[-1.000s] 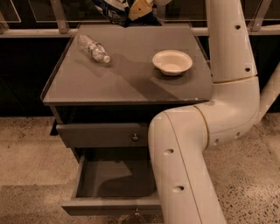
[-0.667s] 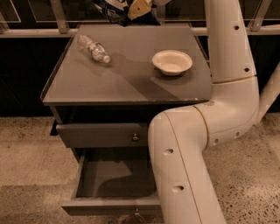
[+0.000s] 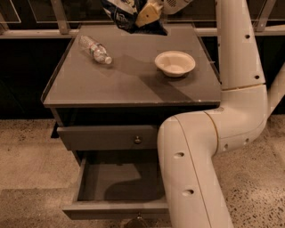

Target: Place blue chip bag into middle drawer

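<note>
We find the gripper at the top edge of the view, above the far edge of the cabinet top and a little right of that edge's middle. One tan finger shows against the foil. The jaws are closed on the blue chip bag; we cannot make out the second finger behind the bag.

The blue chip bag is crumpled and hangs from the gripper, spreading mostly to the left of the tan finger and just below it. Its lower dark corner reaches down over the far edge of the cabinet top. We cannot tell whether that corner touches the surface.

On the cabinet top, a clear water bottle lies on its side near the far left corner, cap end pointing toward the middle. A white bowl stands upright toward the right edge, well apart from the bottle and nearer to us than the bag.

Below the top, the upper drawer is closed, and its small brass knob shows on the front. The middle drawer beneath it is pulled out toward us, and its grey floor is in shadow.

The white arm rises from the lower right, crosses in front of the right part of both drawers, bends at an elbow beside the cabinet's right edge and runs up to the gripper.
</note>
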